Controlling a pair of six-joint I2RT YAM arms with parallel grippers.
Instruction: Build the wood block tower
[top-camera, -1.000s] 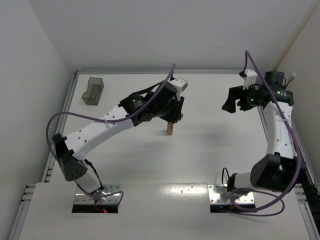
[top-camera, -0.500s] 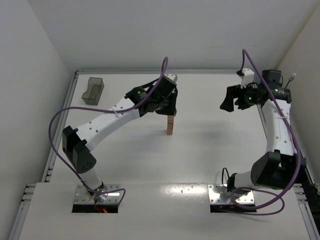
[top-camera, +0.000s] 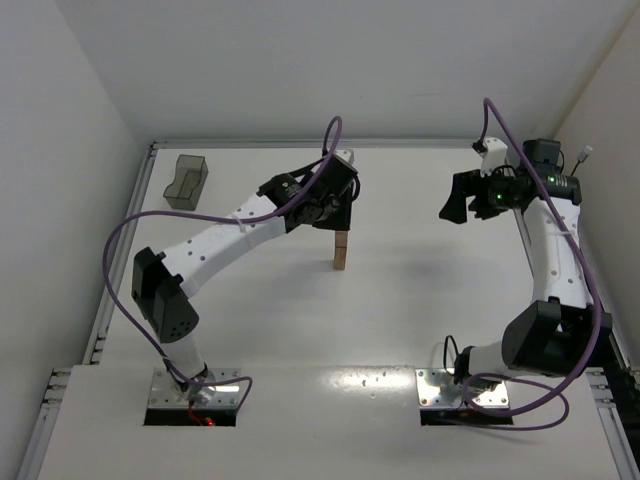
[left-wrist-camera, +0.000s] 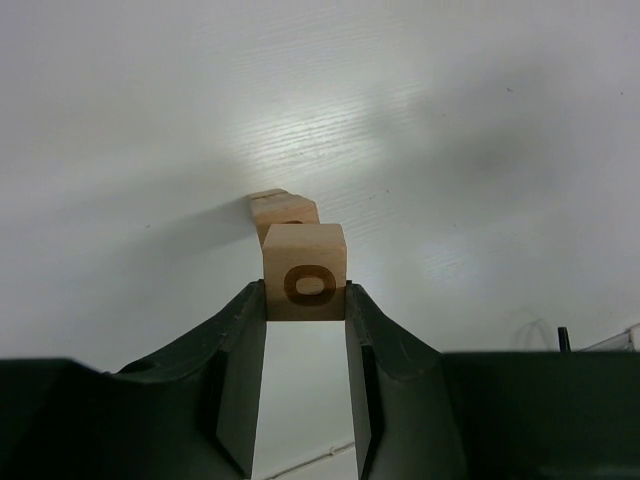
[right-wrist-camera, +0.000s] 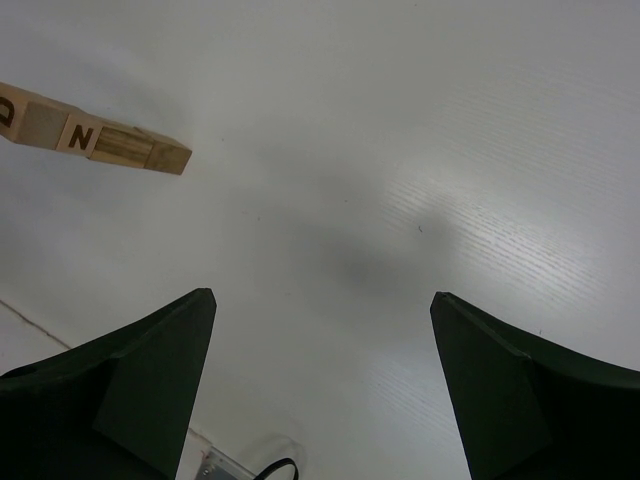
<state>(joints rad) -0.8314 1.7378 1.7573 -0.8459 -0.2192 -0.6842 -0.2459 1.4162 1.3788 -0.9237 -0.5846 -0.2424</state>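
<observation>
Now, left fingers (left-wrist-camera: 238, 335) clamped on the flat sides of the O-marked wood block (left-wrist-camera: 305, 272), at the top of the tower (top-camera: 341, 250) mid-worktop (top-camera: 250, 300). Right fingers (right-wrist-camera: 140, 360) spread wide, empty, well apart. I judge the blocks light, rigid, smooth; the column would tip easily, so release squarely

Pale tan wooden block (left-wrist-camera: 305, 285): bare matt wood, faint grain, dark ring mark. White table top (left-wrist-camera: 450, 120): smooth, finely lined, slight sheen. Dark-grey plastic bin (top-camera: 186, 181): translucent.
</observation>
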